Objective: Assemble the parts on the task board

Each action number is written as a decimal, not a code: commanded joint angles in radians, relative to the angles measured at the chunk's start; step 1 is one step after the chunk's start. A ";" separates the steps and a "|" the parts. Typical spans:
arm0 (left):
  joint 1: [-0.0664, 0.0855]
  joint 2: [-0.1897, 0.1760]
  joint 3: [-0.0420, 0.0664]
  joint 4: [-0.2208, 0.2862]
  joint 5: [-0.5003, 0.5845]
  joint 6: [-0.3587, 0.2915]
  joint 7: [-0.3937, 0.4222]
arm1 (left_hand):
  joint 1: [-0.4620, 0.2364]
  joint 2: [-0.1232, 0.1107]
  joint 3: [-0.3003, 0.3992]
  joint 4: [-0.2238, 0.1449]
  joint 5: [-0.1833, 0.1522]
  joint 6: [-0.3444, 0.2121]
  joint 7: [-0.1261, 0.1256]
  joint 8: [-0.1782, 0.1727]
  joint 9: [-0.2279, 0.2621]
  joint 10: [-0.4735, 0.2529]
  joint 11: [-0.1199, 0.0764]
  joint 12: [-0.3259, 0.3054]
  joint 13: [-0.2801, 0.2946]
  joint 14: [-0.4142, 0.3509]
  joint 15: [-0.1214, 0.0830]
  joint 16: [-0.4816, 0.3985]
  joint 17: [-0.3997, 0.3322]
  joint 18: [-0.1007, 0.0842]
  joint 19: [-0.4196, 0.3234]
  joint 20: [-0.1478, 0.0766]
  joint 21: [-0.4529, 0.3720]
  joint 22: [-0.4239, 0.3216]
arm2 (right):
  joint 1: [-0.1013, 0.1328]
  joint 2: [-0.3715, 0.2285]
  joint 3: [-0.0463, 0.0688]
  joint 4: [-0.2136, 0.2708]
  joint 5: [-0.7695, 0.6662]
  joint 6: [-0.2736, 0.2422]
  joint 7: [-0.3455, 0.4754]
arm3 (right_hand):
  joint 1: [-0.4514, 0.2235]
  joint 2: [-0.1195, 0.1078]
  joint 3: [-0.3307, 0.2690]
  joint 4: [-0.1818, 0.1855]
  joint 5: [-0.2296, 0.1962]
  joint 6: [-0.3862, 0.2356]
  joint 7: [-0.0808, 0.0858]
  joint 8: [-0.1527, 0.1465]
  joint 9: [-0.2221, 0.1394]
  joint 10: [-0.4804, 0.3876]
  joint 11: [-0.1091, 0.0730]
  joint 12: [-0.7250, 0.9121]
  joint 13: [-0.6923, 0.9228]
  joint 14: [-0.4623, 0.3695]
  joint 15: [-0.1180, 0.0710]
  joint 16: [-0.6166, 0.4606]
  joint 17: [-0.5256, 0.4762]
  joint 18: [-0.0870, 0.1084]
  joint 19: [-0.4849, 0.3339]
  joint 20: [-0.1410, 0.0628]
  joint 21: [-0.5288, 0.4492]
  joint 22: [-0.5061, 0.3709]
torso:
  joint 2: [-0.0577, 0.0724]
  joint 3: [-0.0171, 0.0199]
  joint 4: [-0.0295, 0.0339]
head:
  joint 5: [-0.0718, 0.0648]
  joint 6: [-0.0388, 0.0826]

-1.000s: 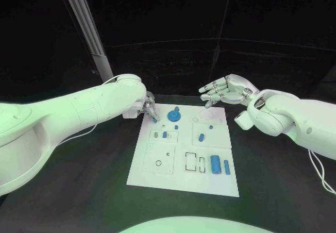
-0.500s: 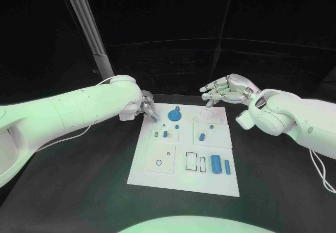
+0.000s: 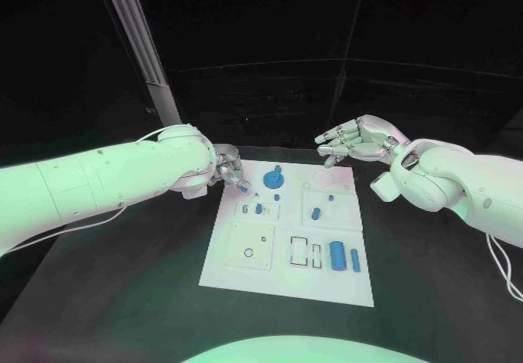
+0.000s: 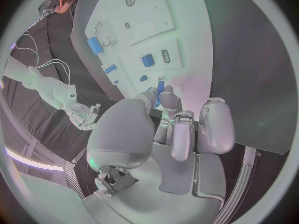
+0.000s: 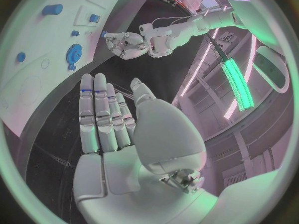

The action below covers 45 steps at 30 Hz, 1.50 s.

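Note:
The white task board [image 3: 253,266] lies in the middle of the black table. At its far left corner my left hand [image 3: 226,169] pinches a small blue part [image 3: 242,184] between thumb and a finger, just over the board's edge. The left wrist view shows the same part [image 4: 160,88] at the tips of my left hand [image 4: 181,129], with the board [image 4: 187,15] beyond. My right hand [image 3: 353,141] hovers above the board's far right corner, fingers apart and holding nothing; the right wrist view shows this hand [image 5: 112,119] flat and open.
On the board sit a blue round part [image 3: 273,179], several small blue pieces such as one at mid-board [image 3: 314,214], and two blue cylinders [image 3: 337,255] near the right edge. A pale vertical post [image 3: 147,68] stands behind the left arm.
My left arm has swung outward while its hand has risen a little at the far left corner, still pinching the blue part. The right hand has drifted slightly to the right.

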 commanded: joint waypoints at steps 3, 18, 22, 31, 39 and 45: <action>-0.004 -0.014 -0.015 0.026 -0.042 -0.059 0.006 | -0.001 -0.018 0.103 -0.091 0.003 0.003 -0.007 0.008 0.000 0.011 -0.002 0.004 0.002 0.104 -0.005 0.003 0.263 0.011 0.002 -0.005 0.006 0.001 | 0.002 0.001 0.000 -0.001 0.005 0.008 0.009 | -0.009 0.003 0.001 0.004 0.001 -0.004 0.000 0.001 -0.001 -0.008 0.000 0.005 -0.001 0.001 0.007 -0.005 -0.002 0.012 0.000 0.004 -0.006 -0.001 | 0.000 -0.0009 -0.0009 | 0.003 -0.002; -0.027 -0.004 -0.050 0.028 -0.077 -0.040 0.011 | -0.002 -0.026 0.117 -0.094 0.003 0.005 -0.008 0.009 -0.001 0.018 -0.003 0.008 0.007 0.104 -0.006 0.003 0.263 0.011 0.003 -0.005 0.007 0.003 | 0.001 0.003 0.000 -0.002 0.005 0.010 0.011 | -0.009 0.003 0.001 0.004 0.001 -0.004 0.000 0.001 -0.001 -0.008 0.000 0.005 -0.001 0.001 0.007 -0.005 -0.002 0.012 0.000 0.004 -0.006 -0.001 | 0.001 0.0001 -0.0032 | 0.005 -0.009; -0.032 -0.002 -0.054 0.027 -0.078 -0.032 0.010 | -0.002 -0.027 0.117 -0.094 0.003 0.005 -0.008 0.009 -0.001 0.019 -0.003 0.008 0.008 0.104 -0.006 0.003 0.263 0.011 0.003 -0.005 0.007 0.003 | 0.001 0.002 0.000 -0.001 0.005 0.010 0.011 | -0.009 0.003 0.001 0.004 0.001 -0.004 0.000 0.001 -0.001 -0.008 0.000 0.005 -0.001 0.001 0.007 -0.005 -0.002 0.012 0.000 0.004 -0.006 -0.001 | 0.001 0.0005 -0.0022 | 0.004 -0.009; -0.037 -0.001 -0.057 0.031 -0.079 -0.014 0.007 | -0.002 -0.028 0.119 -0.095 0.003 0.006 -0.008 0.009 -0.001 0.019 -0.003 0.008 0.008 0.104 -0.006 0.003 0.263 0.011 0.003 -0.006 0.006 0.003 | 0.001 0.002 0.000 -0.001 0.005 0.011 0.012 | -0.011 0.004 0.001 0.006 0.003 -0.005 0.000 0.001 -0.001 -0.009 0.000 0.005 -0.001 0.000 0.007 -0.005 -0.002 0.012 0.000 0.005 -0.007 -0.002 | 0.001 0.0002 -0.0026 | 0.003 -0.012; -0.038 -0.005 -0.057 0.043 -0.079 0.011 0.006 | -0.003 -0.030 0.123 -0.096 0.003 0.006 -0.008 0.010 -0.001 0.021 -0.003 0.009 0.009 0.104 -0.006 0.003 0.263 0.011 0.004 -0.006 0.007 0.004 | 0.001 0.003 0.000 -0.002 0.005 0.012 0.012 | -0.011 0.004 0.001 0.006 0.003 -0.005 0.000 0.001 -0.001 -0.009 0.000 0.005 -0.001 0.000 0.007 -0.005 -0.002 0.012 0.000 0.005 -0.007 -0.002 | 0.001 -0.0001 -0.0017 | 0.001 -0.011; -0.039 -0.008 -0.057 0.054 -0.079 0.029 0.006 | -0.003 -0.033 0.127 -0.098 0.003 0.007 -0.009 0.010 -0.001 0.023 -0.004 0.009 0.009 0.104 -0.006 0.003 0.263 0.011 0.004 -0.006 0.007 0.005 | 0.001 0.003 0.000 -0.002 0.005 0.012 0.012 | -0.011 0.004 0.001 0.006 0.003 -0.005 0.000 0.001 -0.001 -0.009 0.000 0.005 -0.001 0.000 0.007 -0.005 -0.002 0.012 0.000 0.005 -0.007 -0.002 | 0.001 -0.0005 -0.0017 | 0.003 -0.013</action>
